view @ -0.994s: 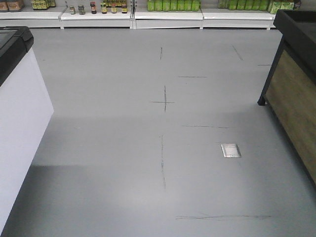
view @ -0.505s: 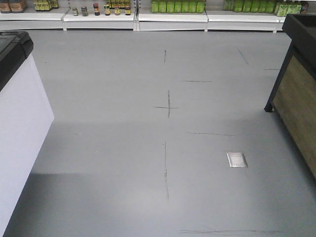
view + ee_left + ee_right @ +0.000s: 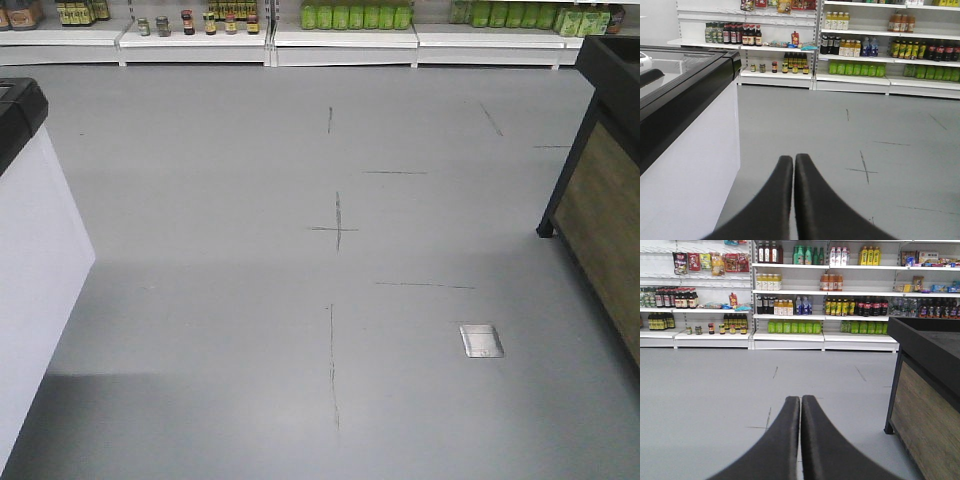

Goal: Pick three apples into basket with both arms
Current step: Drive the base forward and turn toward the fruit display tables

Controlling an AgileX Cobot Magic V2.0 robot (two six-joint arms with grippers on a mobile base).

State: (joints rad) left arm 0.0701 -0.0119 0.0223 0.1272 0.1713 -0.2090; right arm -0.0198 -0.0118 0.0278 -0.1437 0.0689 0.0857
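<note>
No apples and no basket show in any view. My left gripper [image 3: 793,157] is shut, its two black fingers pressed together with nothing between them, pointing over the grey floor beside a white freezer. My right gripper [image 3: 800,398] is shut too and holds nothing; it points down the aisle toward the shelves. Neither arm appears in the front view.
A white chest freezer with a black top [image 3: 30,260] [image 3: 685,115] stands at the left. A black-framed wooden display stand [image 3: 600,190] [image 3: 925,385] stands at the right. Stocked shelves [image 3: 340,30] [image 3: 805,295] line the far wall. A metal floor plate [image 3: 481,340] lies right of centre.
The front view has shifted: floor marks and the metal plate have slid down the frame, and the freezer and the wooden stand have moved outward toward the frame's edges.
</note>
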